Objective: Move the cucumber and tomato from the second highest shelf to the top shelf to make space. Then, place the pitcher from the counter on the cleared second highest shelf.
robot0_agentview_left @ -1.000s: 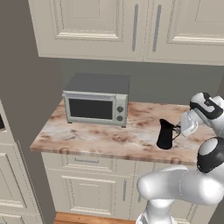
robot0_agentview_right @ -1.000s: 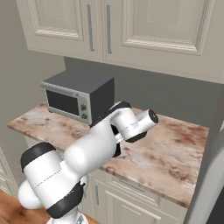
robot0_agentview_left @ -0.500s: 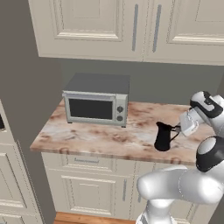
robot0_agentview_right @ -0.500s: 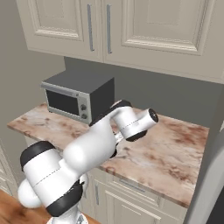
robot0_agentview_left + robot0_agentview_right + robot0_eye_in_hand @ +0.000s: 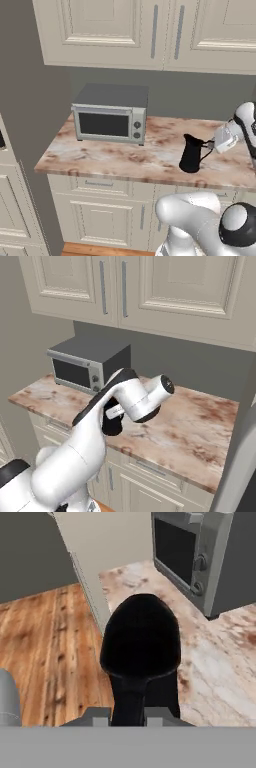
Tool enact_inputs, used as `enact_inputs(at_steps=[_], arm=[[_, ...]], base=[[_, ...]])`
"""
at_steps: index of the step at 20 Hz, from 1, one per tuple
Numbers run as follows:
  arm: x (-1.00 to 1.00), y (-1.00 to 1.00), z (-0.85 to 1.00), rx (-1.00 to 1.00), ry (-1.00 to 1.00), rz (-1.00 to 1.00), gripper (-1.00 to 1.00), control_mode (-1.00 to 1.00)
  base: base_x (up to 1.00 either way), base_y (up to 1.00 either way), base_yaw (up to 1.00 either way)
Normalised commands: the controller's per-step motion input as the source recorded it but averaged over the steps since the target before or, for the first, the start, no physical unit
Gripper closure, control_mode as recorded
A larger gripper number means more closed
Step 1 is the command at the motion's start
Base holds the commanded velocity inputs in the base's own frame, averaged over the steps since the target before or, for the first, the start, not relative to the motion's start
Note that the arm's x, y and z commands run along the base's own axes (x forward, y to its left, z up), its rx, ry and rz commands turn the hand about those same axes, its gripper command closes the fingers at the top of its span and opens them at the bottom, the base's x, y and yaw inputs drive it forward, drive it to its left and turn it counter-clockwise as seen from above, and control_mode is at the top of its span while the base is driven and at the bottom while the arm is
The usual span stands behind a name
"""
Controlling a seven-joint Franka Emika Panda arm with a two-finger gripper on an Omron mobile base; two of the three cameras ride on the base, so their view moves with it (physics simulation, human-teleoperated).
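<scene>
The tall matte black jug, the pitcher [image 5: 191, 154], is held in the air above the counter [image 5: 125, 155], a pinkish-brown marbled stone slab with a smooth surface over cream panelled cabinets and drawers. The pitcher has a wide rounded base, a narrower flared top with a small spout, and a thin looped handle on the side that faces away from the microwave [image 5: 111, 113], a boxy grey metal oven with a dark glass door and two round knobs. The pitcher hangs from the gripper, lifted off the bare stone, well apart from the microwave, nearer the counter's front edge than the grey back wall.

The white arm's two-finger gripper [image 5: 212, 145] reaches in level from the side away from the microwave and meets the pitcher at its handle. In the hand view the pitcher [image 5: 141, 647] rises as a dull black rounded mass directly ahead, its narrow handle strip running down between the two small dark fingertips [image 5: 99, 717], which stand close on either side of it: the fingers are closed on the handle. In the right base view the pitcher [image 5: 113, 425] shows as a black shape partly hidden behind the white wrist.

Cream raised-panel upper cabinets [image 5: 150, 32] with slim grey bar handles hang above the microwave.
</scene>
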Motion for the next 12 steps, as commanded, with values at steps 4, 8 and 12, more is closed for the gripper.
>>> enact_inputs(at_steps=[4, 8, 12], arm=[[-0.91, 0.63, 0.42, -0.01, 0.0, -0.58, 1.0, -1.0], [-0.64, 0.6, 0.81, 0.0, 0.0, -0.61, 1.0, -1.0], [-0.37, 0.52, 1.0, -0.02, 0.05, -0.45, 1.0, -1.0]], base=[[0.0, 0.0, 0.0], [0.0, 0.0, 0.0], [0.0, 0.0, 0.0]])
